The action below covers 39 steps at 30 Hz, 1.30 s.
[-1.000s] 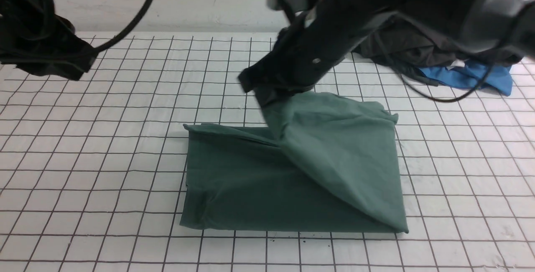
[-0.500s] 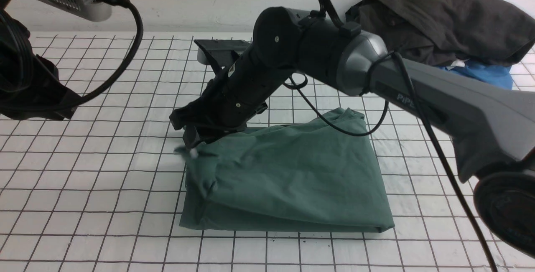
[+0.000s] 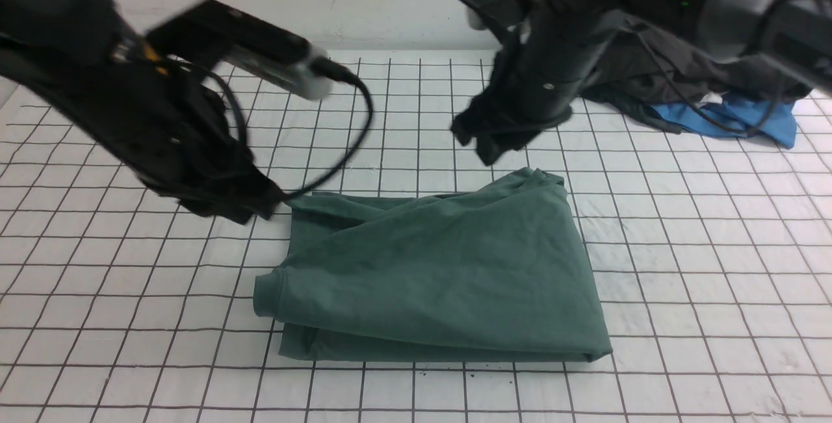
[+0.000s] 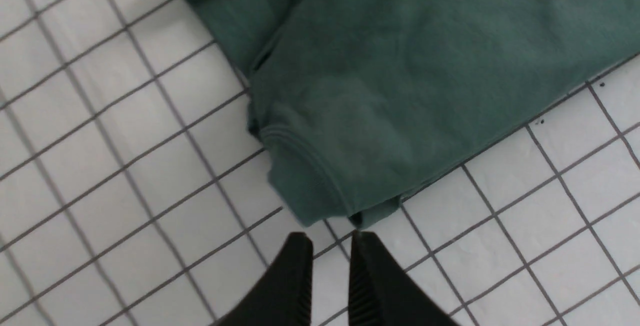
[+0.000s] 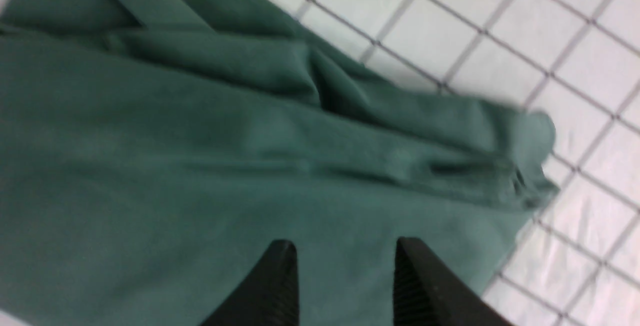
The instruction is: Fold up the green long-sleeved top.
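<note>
The green long-sleeved top (image 3: 442, 267) lies folded in a rough rectangle on the middle of the gridded table; its upper layer bulges over the near left edge. No logo shows. My left gripper (image 3: 263, 205) hovers by the top's far left corner; in the left wrist view (image 4: 330, 240) its fingers are slightly apart and empty, just off a hemmed corner of the top (image 4: 400, 65). My right gripper (image 3: 491, 147) is above the top's far edge, right of centre. In the right wrist view (image 5: 345, 246) it is open and empty over the cloth (image 5: 200, 140).
A charcoal-black heap of clothes (image 3: 650, 72) and a bright blue garment (image 3: 734, 121) lie at the back right. The white gridded table (image 3: 130, 319) extends on all sides. A black cable (image 3: 354, 143) loops from the left wrist camera.
My right gripper let go of the folded-over layer at the left edge and pulled back up to the right. My left arm swung in from the far left to the top's corner.
</note>
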Motion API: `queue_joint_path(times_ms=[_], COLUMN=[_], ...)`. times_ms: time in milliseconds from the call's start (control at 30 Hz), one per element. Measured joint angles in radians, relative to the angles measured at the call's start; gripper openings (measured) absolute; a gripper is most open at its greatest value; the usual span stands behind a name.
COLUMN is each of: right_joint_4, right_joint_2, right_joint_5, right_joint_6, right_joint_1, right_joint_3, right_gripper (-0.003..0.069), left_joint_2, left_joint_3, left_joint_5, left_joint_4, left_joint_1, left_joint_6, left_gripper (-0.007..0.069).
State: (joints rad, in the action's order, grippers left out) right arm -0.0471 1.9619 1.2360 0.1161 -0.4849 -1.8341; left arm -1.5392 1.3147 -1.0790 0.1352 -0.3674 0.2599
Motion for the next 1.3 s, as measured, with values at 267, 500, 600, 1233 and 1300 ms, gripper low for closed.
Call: queue_joint_path(times_ms=[267, 500, 600, 1233, 1300], right_joint_4=[-0.005, -0.005, -0.006, -0.266, -0.346], right_joint_2=[-0.284, -0.431, -0.487, -1.217, -1.289], right_joint_5=[-0.158, -0.284, -0.295, -0.601, -0.645], right_joint_6=[-0.022, -0.026, -0.026, 0.15, 0.216], right_joint_1=[0.095, 0.13, 0.13, 0.13, 0.13], right_joint_3=[0.444, 0.635, 0.641, 0.956, 1.027], right_gripper=[-0.0005, -0.0013, -0.0014, -0.0014, -0.0014], left_joint_2=[-0.28, -0.359, -0.312, 0.781, 0.911], left_joint_3=[0.0, 0.0, 0.0, -0.529, -0.606], left_joint_5=[0.071, 0.066, 0.06, 0.131, 0.176], left_joint_4=[-0.002, -0.015, -0.015, -0.124, -0.145], left_joint_1=[-0.037, -0.037, -0.037, -0.037, -0.037], left_joint_6=[-0.016, -0.018, -0.018, -0.199, -0.235], left_gripper=[0.0096, 0.0096, 0.0096, 0.0096, 0.0096])
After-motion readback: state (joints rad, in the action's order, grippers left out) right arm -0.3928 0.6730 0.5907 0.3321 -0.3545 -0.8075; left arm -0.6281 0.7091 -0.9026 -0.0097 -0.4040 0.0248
